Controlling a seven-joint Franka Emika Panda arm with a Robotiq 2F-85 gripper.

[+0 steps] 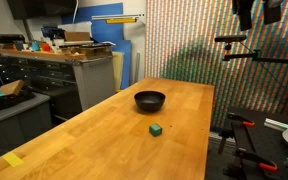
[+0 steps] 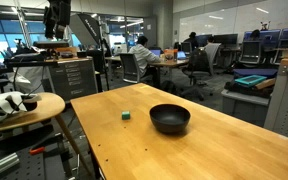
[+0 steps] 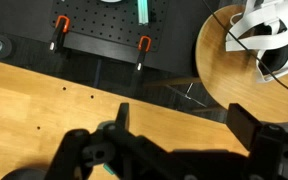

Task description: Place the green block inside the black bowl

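The green block is a tiny cube on the wooden table, a little in front of the black bowl. In both exterior views block and bowl sit apart, and the bowl is empty. My gripper hangs high above the table's side edge, also at the top of an exterior view. In the wrist view its fingers are spread wide with nothing between them, over the table edge. A green sliver shows behind the gripper body.
A round wooden side table carrying a white headset stands beside the table's end. A black pegboard with orange clamps lies on a raised stand beside the wooden table. A workbench with drawers stands off one side. Yellow tape marks the near corner.
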